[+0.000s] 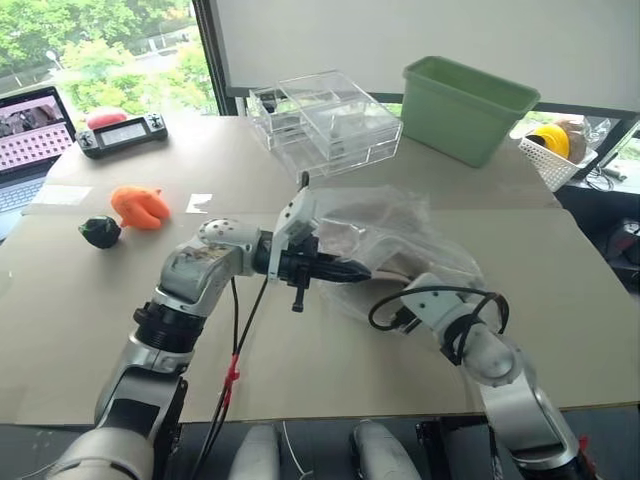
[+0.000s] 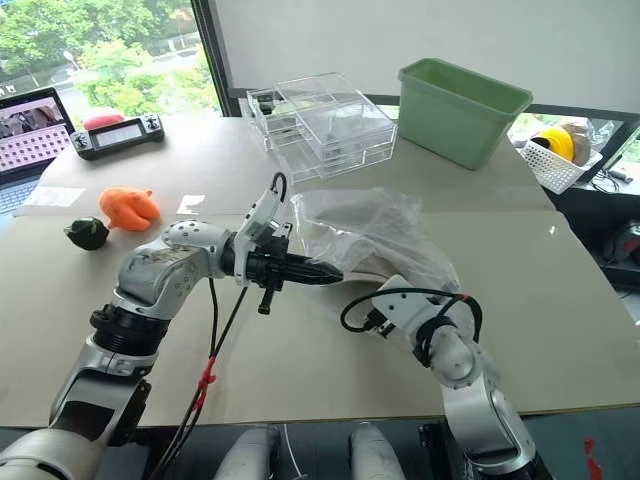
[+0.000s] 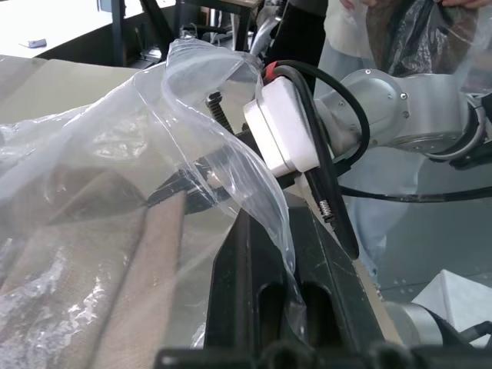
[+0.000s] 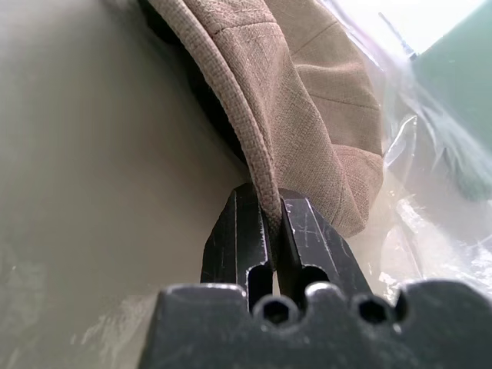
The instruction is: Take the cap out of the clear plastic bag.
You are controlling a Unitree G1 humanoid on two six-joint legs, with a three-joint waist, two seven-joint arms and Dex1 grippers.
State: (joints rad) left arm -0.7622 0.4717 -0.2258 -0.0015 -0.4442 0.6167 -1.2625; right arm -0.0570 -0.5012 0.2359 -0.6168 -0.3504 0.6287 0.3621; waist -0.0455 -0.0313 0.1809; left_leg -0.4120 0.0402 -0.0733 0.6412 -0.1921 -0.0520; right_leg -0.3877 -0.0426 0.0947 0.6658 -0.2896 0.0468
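Our right gripper [image 4: 270, 223] is pinched tight on the cap [image 4: 307, 100] edge, half inside the clear plastic bag [image 1: 400, 235], while our left gripper [image 3: 265, 254] pinches the bag (thin, slippery), so we should pull apart slowly.

The right gripper [image 4: 270, 211] pinches the cap [image 4: 307, 100] by its rim (the clear plastic bag [image 4: 415, 223] crinkles alongside).
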